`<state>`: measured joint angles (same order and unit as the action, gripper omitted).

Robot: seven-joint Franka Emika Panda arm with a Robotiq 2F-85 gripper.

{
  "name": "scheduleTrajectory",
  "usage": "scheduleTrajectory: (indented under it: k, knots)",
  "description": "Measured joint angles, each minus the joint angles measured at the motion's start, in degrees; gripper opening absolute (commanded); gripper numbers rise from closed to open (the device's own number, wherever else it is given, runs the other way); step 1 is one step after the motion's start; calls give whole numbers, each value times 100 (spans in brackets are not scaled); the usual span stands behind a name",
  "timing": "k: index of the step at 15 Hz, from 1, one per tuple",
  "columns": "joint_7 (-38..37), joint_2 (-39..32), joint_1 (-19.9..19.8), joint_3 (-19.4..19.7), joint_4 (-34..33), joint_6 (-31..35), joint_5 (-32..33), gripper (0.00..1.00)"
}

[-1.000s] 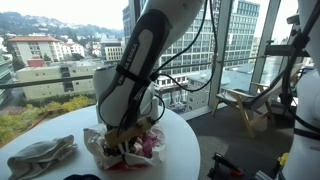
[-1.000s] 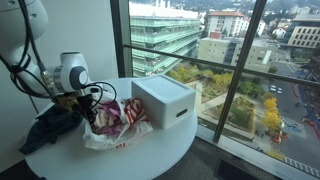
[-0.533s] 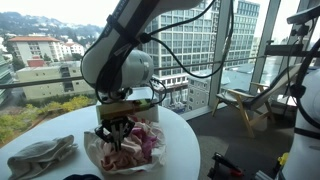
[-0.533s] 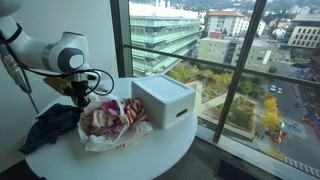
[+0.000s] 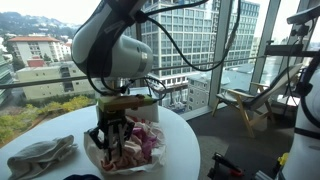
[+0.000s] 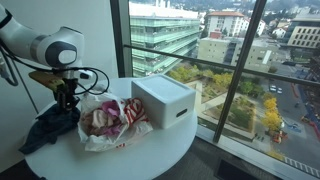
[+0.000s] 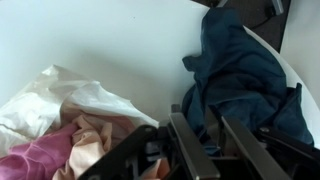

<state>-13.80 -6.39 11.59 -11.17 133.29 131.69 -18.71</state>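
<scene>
One pincer [image 5: 112, 138], fingers slightly apart and holding nothing, hangs just above the edge of a white plastic bag [image 6: 108, 133] that is stuffed with pink garments [image 7: 45, 155] and sits on the round desk [image 6: 150, 152]. A dark blue cloth [image 7: 245, 70] lies just beside the bag, and a white box [image 6: 165, 100] stands on the bag's other side.

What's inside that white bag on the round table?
Crumpled pink cloth and beige cloth fill the white bag; anything beneath them is covered.
</scene>
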Motion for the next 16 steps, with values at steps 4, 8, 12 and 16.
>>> scheduleTrajectory:
  k: [4,8,12,16]
  knots:
    - [-54,-68,470,-405,244,537,590,93]
    - [-540,-402,976,-608,284,1601,1457,100]
    - [-1516,-1008,1487,-248,276,3020,2806,100]
    - [-2896,-1586,2636,1130,91,3747,4836,100]
